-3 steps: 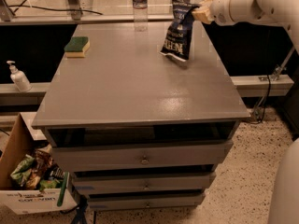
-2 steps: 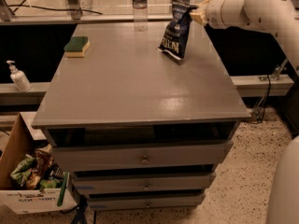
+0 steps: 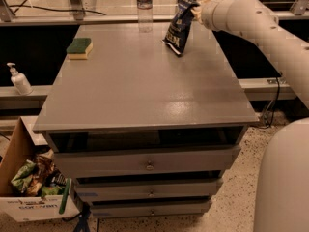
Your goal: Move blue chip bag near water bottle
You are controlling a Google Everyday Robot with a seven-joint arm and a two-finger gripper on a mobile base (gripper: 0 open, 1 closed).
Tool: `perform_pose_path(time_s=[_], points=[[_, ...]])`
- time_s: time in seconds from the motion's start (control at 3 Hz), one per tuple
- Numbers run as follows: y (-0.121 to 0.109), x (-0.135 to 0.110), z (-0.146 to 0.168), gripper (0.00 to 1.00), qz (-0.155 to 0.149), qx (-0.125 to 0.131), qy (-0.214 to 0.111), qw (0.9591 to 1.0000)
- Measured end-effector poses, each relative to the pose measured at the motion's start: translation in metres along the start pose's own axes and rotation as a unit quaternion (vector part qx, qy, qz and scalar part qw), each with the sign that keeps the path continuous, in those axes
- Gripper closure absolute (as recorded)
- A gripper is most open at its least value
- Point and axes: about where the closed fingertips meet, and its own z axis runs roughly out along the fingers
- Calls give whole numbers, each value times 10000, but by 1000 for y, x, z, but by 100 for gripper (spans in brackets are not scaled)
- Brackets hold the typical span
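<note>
Nearest us, at the left front foot of the table [image 3: 145, 95], we note an open cardboard box [image 3: 19, 197] stuffed with crumpled snack packets. To the table's right front, a broad pale part of the robot's body [image 3: 285, 187] fills the corner. Under the grey tabletop sit three shallow drawers [image 3: 149, 164], each with a small knob. Left of the table, on a low ledge, stands a white pump bottle [image 3: 19, 79]. On the table's far left part lies a green-topped sponge [image 3: 79, 48], flat, well apart from everything else. Over the table's far right part hangs the blue chip bag [image 3: 177, 27], tilted, its top higher and to the right; we cannot tell whether its lower corner touches the tabletop or hangs just clear. The gripper [image 3: 196, 8] is above the table's far right edge, pinched closed on the bag's top edge, with the pale arm [image 3: 260, 28] running off to the right. The water bottle [image 3: 144, 4] stands upright at the table's far edge, near the bag and to its left, a gap between them.
</note>
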Motion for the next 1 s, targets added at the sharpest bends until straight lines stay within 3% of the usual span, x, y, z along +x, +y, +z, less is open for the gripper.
perform_pose_path(time_s=[0.67, 1.0], points=[[4, 16, 16, 100, 329, 568, 284, 9974], [13, 24, 22, 100, 520, 588, 419, 9960]])
